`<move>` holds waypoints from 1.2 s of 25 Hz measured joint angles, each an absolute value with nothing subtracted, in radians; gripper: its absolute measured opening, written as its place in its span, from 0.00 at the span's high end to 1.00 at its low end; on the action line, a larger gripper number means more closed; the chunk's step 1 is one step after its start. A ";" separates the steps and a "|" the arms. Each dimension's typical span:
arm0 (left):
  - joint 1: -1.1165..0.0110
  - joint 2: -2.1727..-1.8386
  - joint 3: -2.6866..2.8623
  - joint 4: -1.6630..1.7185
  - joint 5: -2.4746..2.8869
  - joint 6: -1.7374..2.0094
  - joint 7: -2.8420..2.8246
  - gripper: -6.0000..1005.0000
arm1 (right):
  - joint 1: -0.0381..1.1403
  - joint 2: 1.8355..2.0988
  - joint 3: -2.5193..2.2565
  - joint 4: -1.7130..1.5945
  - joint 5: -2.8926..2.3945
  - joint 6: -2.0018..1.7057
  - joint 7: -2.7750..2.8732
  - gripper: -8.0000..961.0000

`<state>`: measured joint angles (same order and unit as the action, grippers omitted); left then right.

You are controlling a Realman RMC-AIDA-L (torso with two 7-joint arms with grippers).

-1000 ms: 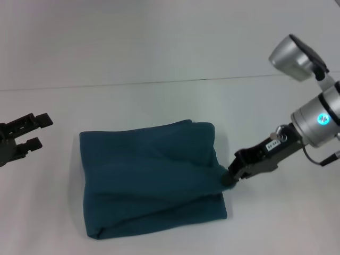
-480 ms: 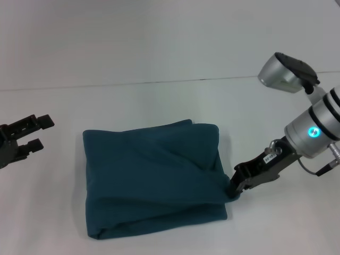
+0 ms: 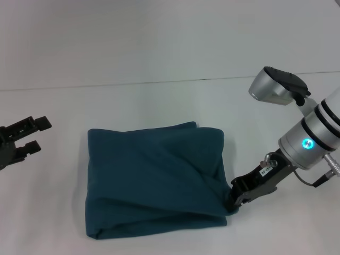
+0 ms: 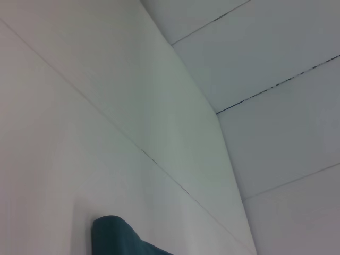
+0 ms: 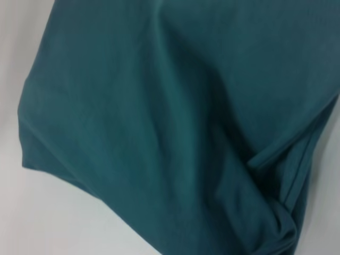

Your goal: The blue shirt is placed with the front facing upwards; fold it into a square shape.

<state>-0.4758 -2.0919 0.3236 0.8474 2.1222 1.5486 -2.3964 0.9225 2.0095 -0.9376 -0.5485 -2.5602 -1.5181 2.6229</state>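
pinching the folded shirt (image 3: 154, 180) at its near right corner, right gripper (image 3: 232, 200) sits low on table (image 3: 159, 101); left gripper (image 3: 24, 135) spread, well apart at left.

Head view: high, angled forward and down over the table (image 3: 159, 64). Wrist views: low and close. Shared by all three: the blue shirt (image 3: 154, 180).

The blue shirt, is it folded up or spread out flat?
Folded. The blue shirt lies as a layered, roughly square bundle; the right end effector pinches one corner.
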 joint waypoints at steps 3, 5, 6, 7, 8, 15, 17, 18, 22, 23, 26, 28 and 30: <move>-0.477 -2.092 0.323 0.840 2.122 1.548 -2.395 0.07 | 0.919 2.004 -0.938 -0.555 -2.560 -1.535 2.624 0.96; -0.478 -2.091 0.322 0.839 2.122 1.548 -2.394 0.07 | 0.916 2.000 -0.938 -0.556 -2.560 -1.542 2.624 0.96; -0.479 -2.091 0.323 0.839 2.122 1.548 -2.393 0.07 | 0.915 1.999 -0.938 -0.556 -2.560 -1.543 2.624 0.96; -0.480 -2.091 0.323 0.839 2.121 1.548 -2.393 0.07 | 0.914 1.997 -0.938 -0.556 -2.560 -1.544 2.623 0.95; -0.480 -2.091 0.323 0.839 2.121 1.547 -2.393 0.07 | 0.913 1.996 -0.939 -0.556 -2.560 -1.545 2.622 0.94; -0.480 -2.091 0.322 0.838 2.121 1.542 -2.393 0.07 | 0.885 1.971 -0.925 -0.613 -2.558 -1.562 2.626 0.73; -0.479 -2.091 0.322 0.837 2.121 1.539 -2.393 0.07 | 0.874 1.967 -0.920 -0.649 -2.558 -1.570 2.638 0.67; -0.479 -2.091 0.322 0.837 2.121 1.539 -2.393 0.07 | 0.865 1.964 -0.916 -0.677 -2.554 -1.575 2.647 0.65; -0.479 -2.091 0.322 0.837 2.121 1.538 -2.393 0.07 | 0.843 1.964 -0.878 -0.764 -2.493 -1.622 2.649 0.57; -0.480 -2.091 0.322 0.837 2.121 1.538 -2.393 0.07 | 0.841 1.964 -0.871 -0.771 -2.463 -1.640 2.643 0.55; -0.480 -2.090 0.322 0.837 2.121 1.538 -2.393 0.07 | 0.844 1.967 -0.871 -0.759 -2.392 -1.668 2.625 0.51; -0.480 -2.089 0.321 0.837 2.121 1.539 -2.393 0.07 | 0.851 1.977 -0.874 -0.735 -2.374 -1.670 2.612 0.51; -0.478 -2.089 0.320 0.838 2.121 1.539 -2.393 0.07 | 0.864 1.990 -0.875 -0.697 -2.372 -1.655 2.595 0.52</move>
<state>-0.4784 -2.0892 0.3199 0.8375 2.1214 1.5385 -2.3932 0.8643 1.9904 -0.8753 -0.6967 -2.3724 -1.6549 2.5950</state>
